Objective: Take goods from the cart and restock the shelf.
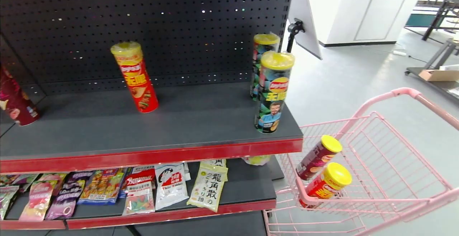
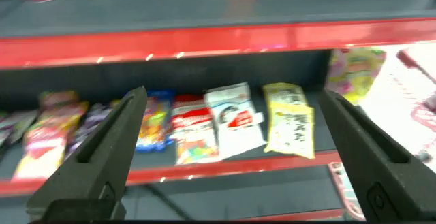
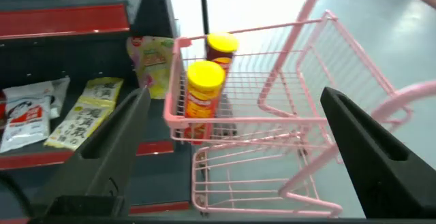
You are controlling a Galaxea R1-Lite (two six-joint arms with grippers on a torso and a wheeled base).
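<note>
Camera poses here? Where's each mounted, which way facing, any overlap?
Head view: on the head, facing forward and down at the upper shelf and chip cans; pink cart at right.
Left wrist view: on the left wrist, facing snack bags one tier down, framed by the open left hand.
Right wrist view: on the right wrist, facing two cans in the cart, framed by the open right hand.
Shared: all three show the yellow-green bag; head and right wrist both show the cart.

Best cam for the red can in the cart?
Right wrist view: the red can shows nearly full length through the wires of the pink cart. Head view gives its lid and upper body, base behind the rim. Left wrist view faces the snack bags on the lower shelf.
</note>
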